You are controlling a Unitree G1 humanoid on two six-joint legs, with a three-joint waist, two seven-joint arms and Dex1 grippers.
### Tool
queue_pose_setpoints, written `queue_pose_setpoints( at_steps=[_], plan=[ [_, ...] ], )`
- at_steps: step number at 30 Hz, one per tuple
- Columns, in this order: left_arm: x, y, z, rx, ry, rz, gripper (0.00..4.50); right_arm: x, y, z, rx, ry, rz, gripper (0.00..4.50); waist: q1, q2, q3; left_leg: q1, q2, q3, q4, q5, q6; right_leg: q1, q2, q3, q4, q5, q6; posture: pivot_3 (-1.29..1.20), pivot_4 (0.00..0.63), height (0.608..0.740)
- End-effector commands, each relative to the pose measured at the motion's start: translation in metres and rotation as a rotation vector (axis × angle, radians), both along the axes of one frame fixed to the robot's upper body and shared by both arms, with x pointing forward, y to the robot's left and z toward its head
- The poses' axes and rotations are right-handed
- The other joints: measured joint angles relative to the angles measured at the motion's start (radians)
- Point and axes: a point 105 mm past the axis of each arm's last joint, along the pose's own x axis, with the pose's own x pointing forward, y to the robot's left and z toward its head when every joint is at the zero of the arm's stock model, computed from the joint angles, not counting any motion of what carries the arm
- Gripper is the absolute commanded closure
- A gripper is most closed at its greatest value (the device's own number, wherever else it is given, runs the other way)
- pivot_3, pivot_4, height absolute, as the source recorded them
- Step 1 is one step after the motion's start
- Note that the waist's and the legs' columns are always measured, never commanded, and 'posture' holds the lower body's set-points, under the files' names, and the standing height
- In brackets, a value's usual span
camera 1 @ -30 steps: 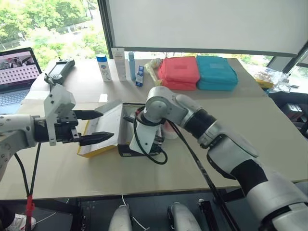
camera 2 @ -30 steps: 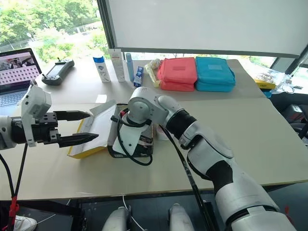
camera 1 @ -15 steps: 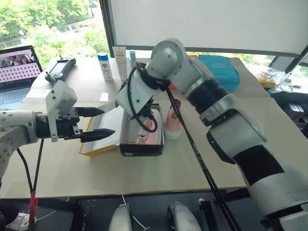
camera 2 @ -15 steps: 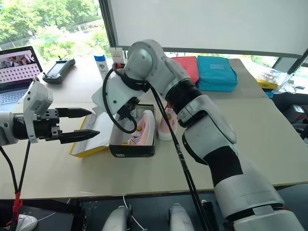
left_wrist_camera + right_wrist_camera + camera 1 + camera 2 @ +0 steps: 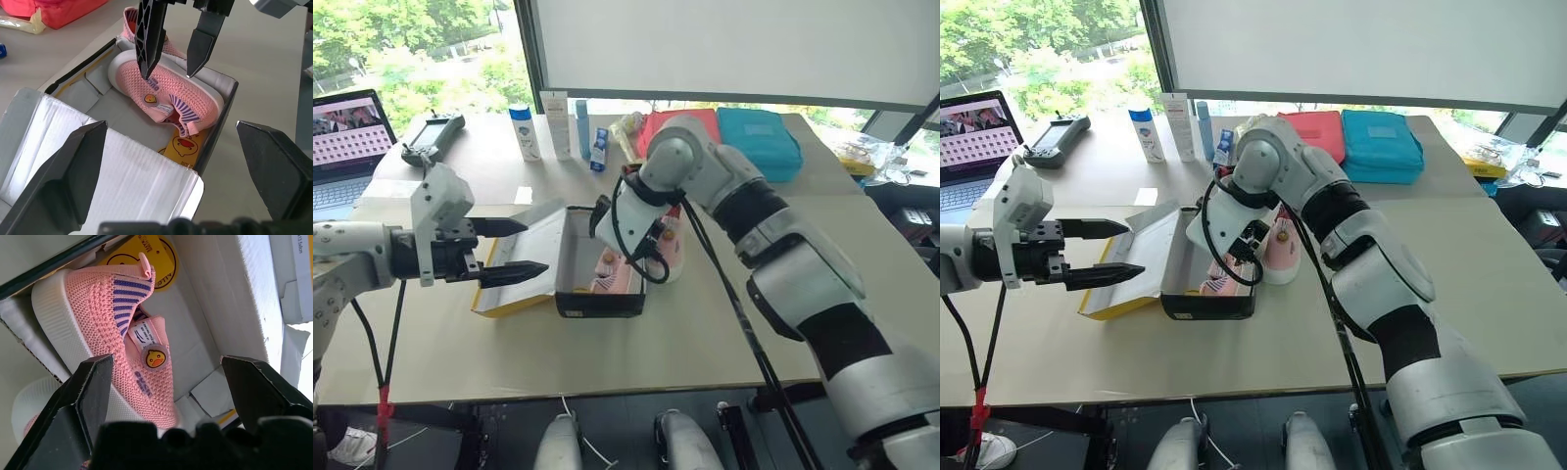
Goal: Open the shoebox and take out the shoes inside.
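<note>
shoebox: open on the table, yellow lid folded back flat to the left, white inside facing up.
shoe in box: pink knit, white sole, lying on its side against the right wall of the box, duck badge visible on the upper.
second shoe: out of the box, on the table just beside its right wall.
right gripper: hangs over the box, pointing down at the shoe inside; fingers spread wide, nothing between them, tips just above the upper.
left gripper: over the lid, left of the box, fingers wide apart, empty.
far side: pink pouch, teal pouch, bottles.
</note>
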Motion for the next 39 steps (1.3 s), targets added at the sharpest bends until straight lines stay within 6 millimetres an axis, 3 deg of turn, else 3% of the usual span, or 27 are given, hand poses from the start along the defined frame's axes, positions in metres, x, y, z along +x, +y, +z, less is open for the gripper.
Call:
queue_pose_setpoints(
  at_steps=[1,5,9,20,23,26,33,39],
  plan=[
    [-0.002,-0.001,0.011,0.003,-0.052,-0.011,0.0,-0.01,0.017,0.008,0.115,0.265,-0.098,0.35,-0.003,0.0,0.0,0.0,0.0,0.0,0.0,0.0,0.0,0.0,0.0,0.0,0.0,0.001,0.001,0.0,0.15,0.724],
    [-0.001,-0.001,0.01,0.0,-0.051,-0.008,0.0,-0.004,0.011,-0.008,0.065,0.366,-0.223,0.35,0.008,0.0,0.0,0.0,0.001,-0.001,0.0,0.0,0.0,0.0,0.001,0.0,0.0,0.002,0.003,0.0,0.15,0.724],
    [-0.002,0.001,0.009,0.0,-0.045,-0.003,0.0,-0.01,0.022,-0.013,0.07,0.489,-0.289,0.35,0.009,0.0,0.0,-0.002,0.001,0.0,0.002,0.0,-0.001,0.001,0.0,-0.001,-0.001,-0.001,-0.002,0.0,0.15,0.724],
    [-0.004,0.0,0.008,-0.004,-0.045,0.005,0.0,-0.014,0.014,-0.048,-0.105,0.452,-0.289,0.35,0.004,0.0,0.0,-0.002,0.001,-0.001,0.001,0.0,-0.001,0.0,0.001,-0.001,0.0,0.0,0.0,0.0,0.15,0.724],
    [-0.005,0.0,0.008,-0.007,-0.046,0.007,0.0,-0.015,0.012,-0.057,-0.141,0.458,-0.298,1.01,0.004,0.0,0.0,-0.002,0.001,-0.001,0.001,0.0,-0.001,0.0,0.001,-0.001,0.0,0.0,0.0,0.0,0.15,0.724],
    [-0.005,-0.001,0.008,-0.008,-0.049,0.01,0.0,-0.015,0.012,-0.061,-0.155,0.461,-0.303,2.07,0.004,0.0,0.0,-0.002,0.001,-0.001,0.001,0.0,-0.001,0.0,0.001,-0.001,0.0,0.0,0.0,0.0,0.15,0.724],
    [-0.005,0.0,0.007,-0.009,-0.051,0.018,0.0,-0.016,0.022,-0.045,-0.074,0.482,-0.287,4.43,0.004,0.0,0.0,-0.002,0.001,-0.001,0.002,0.0,-0.001,0.0,0.001,-0.001,0.0,0.0,0.0,0.0,0.15,0.724],
    [-0.004,-0.001,0.008,-0.01,-0.057,0.018,0.0,-0.007,0.036,-0.009,0.133,0.362,-0.226,4.48,0.002,0.0,0.0,-0.002,0.001,-0.001,0.002,0.0,-0.001,0.0,0.001,-0.001,0.0,0.002,0.003,0.0,0.15,0.724]
  ],
)
